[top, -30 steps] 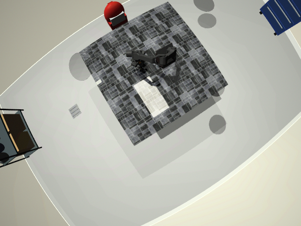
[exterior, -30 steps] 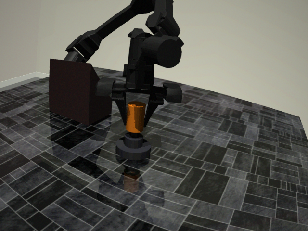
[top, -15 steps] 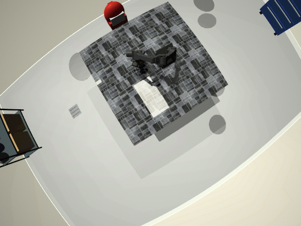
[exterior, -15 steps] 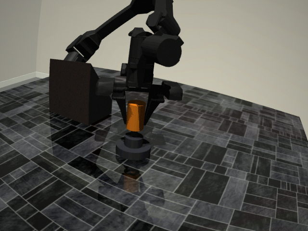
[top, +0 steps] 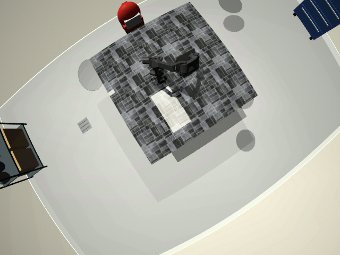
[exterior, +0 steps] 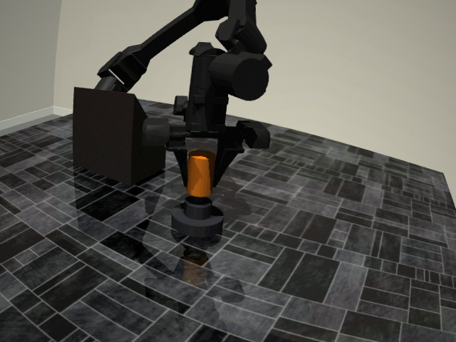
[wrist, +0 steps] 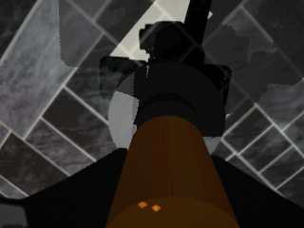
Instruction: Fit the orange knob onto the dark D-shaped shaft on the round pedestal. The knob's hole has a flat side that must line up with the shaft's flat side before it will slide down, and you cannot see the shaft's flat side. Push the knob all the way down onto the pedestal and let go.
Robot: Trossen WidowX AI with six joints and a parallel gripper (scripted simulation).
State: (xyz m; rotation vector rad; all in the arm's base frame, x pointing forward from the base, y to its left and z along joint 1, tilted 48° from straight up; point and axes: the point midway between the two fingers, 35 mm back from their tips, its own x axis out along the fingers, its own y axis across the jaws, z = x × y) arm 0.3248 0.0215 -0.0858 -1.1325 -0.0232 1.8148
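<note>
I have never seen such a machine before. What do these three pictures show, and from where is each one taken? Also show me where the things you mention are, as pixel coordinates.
The machine is one black robot arm with an end effector (top: 161, 79) (exterior: 200, 185) (wrist: 167, 160), a two-fingered grasping part.

The top picture looks down on the whole dark patterned table (top: 219, 90) (exterior: 313, 235) (wrist: 28, 90). The exterior picture looks from the side, close to the work. The wrist picture looks along the fingers from the arm itself.

The fingers hold an orange knob (exterior: 199, 178) (wrist: 171, 161). Below it, a round dark pedestal (exterior: 197, 228) (wrist: 209, 104) stands on the table, with a short shaft rising from its middle. The knob is above the pedestal and is not pushed down onto it. A dark brown block (exterior: 102, 136) also stands on the table.
</note>
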